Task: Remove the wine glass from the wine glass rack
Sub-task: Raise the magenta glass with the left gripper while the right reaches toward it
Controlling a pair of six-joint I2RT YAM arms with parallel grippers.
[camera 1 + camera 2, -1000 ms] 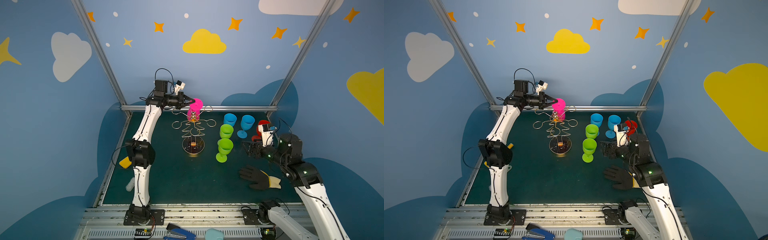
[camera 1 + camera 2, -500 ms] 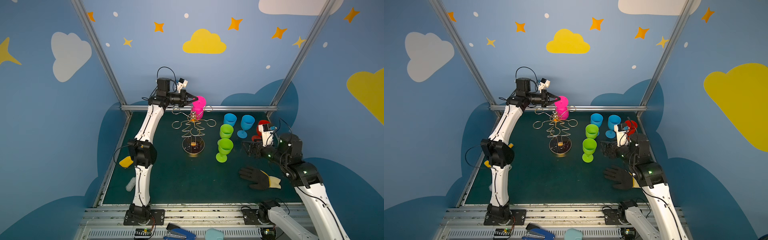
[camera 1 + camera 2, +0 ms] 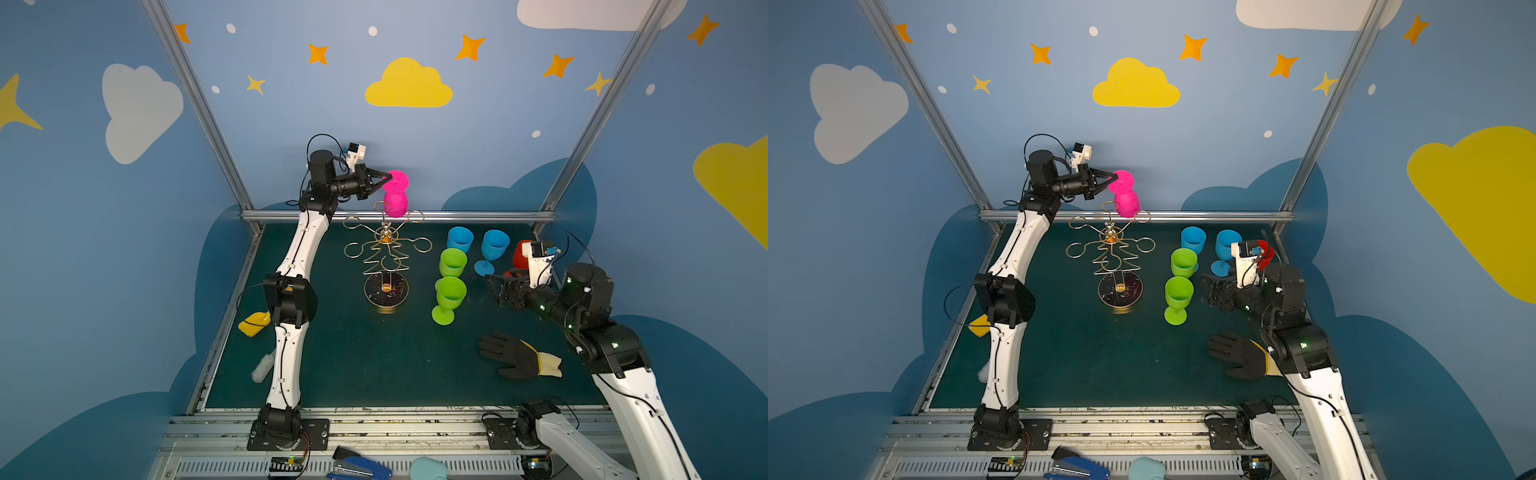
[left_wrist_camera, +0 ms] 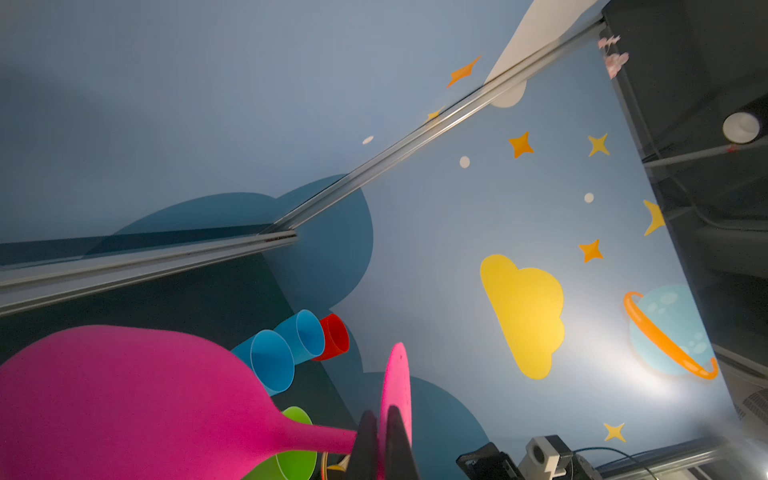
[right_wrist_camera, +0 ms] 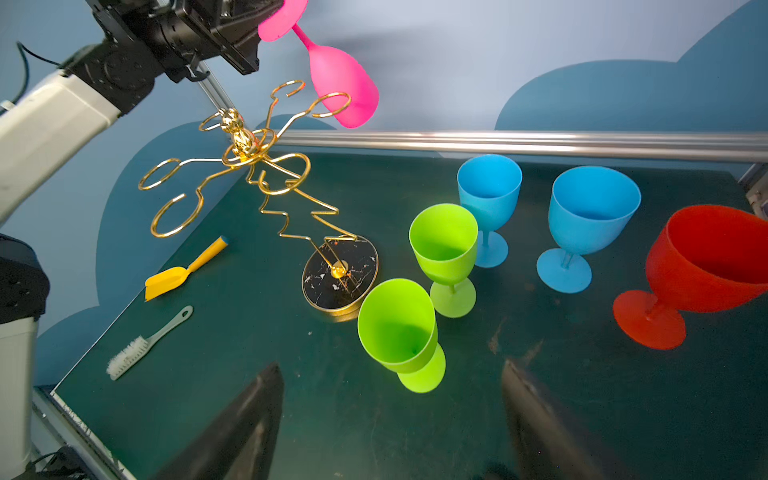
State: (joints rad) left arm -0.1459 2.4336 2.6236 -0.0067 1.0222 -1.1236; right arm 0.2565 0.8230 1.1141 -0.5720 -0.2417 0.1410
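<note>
One pink glass [image 3: 395, 203], at 12 o'clock over the rack [image 3: 385, 291], is pinched by its foot in the left gripper [image 3: 386, 179]. The right gripper [image 3: 496, 291], at 3 o'clock, gapes empty.

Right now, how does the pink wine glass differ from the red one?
The pink wine glass hangs in the air, foot pinched in the shut left gripper; the red wine glass stands on the table. Pink is inverted and tilted, bowl down near the wine glass rack; red is upright, mouth up. Both are stemmed goblets.
</note>
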